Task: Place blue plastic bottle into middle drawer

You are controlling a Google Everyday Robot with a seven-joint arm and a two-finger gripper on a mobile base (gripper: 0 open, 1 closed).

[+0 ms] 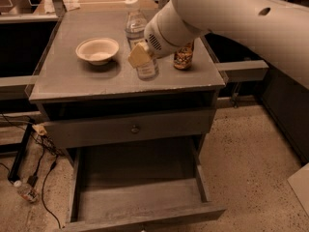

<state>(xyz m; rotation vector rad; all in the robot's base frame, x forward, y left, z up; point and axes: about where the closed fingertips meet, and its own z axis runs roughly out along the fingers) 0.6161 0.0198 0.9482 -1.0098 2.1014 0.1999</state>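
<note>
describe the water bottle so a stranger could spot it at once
Look at the top of the grey cabinet, between the white bowl and the soda can. The water bottle stands there, with the gripper at its lower half. It is the tallest there, clear with a white cap.

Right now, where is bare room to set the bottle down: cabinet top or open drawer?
The wide grey wooden drawer, pulled open, has a bare floor between its side walls. On the grey cabinet top, the front strip before the round white bowl is free. Crowded: the pincer at the white-capped clear plastic bottle, brown-gold soda can just beside it.
</note>
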